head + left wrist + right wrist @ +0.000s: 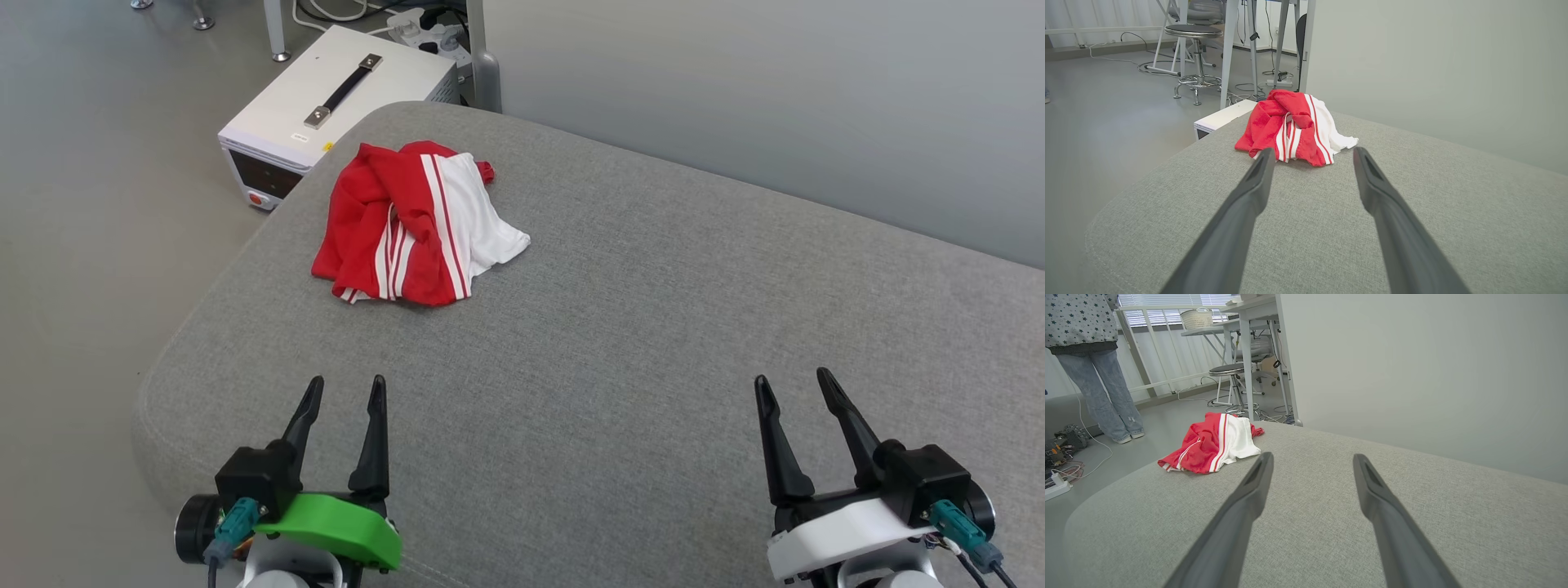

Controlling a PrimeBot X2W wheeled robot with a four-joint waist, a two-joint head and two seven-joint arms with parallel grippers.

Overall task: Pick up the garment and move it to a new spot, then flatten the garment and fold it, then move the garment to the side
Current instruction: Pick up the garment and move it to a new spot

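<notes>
Both of my grippers lie closest in the head view, low over the near edge of the grey cushion [612, 343]. The left gripper [347, 380] is on its green mount and the right gripper [792, 376] on its white one, each with fingers spread wide and nothing between them. To me that reads as a ready stance, arms parted so that either can reach. The garment [412, 229] lies well ahead of the left gripper, bunched in a red-and-white heap near the cushion's far left corner. Just past that corner a white box [335, 90] with a black handle stands on the floor, so I judge a grab should lift upward, not drag toward the edge.

Along the fingers of my left gripper [1312, 150], the wrist view frames the garment [1294, 122] almost squarely between the two tips. It is apart from them, with bare cushion in between. The aim seems set for this arm to take it, and the pick is not yet begun. A stool [1196, 34] stands on the floor behind.

From my right gripper [1312, 455], jaws equally wide and empty, the garment [1208, 445] lies off to the left of the fingers and farther away, which is why I would leave the first pick to the left arm. A person [1094, 359] in jeans stands on the floor past the garment.
</notes>
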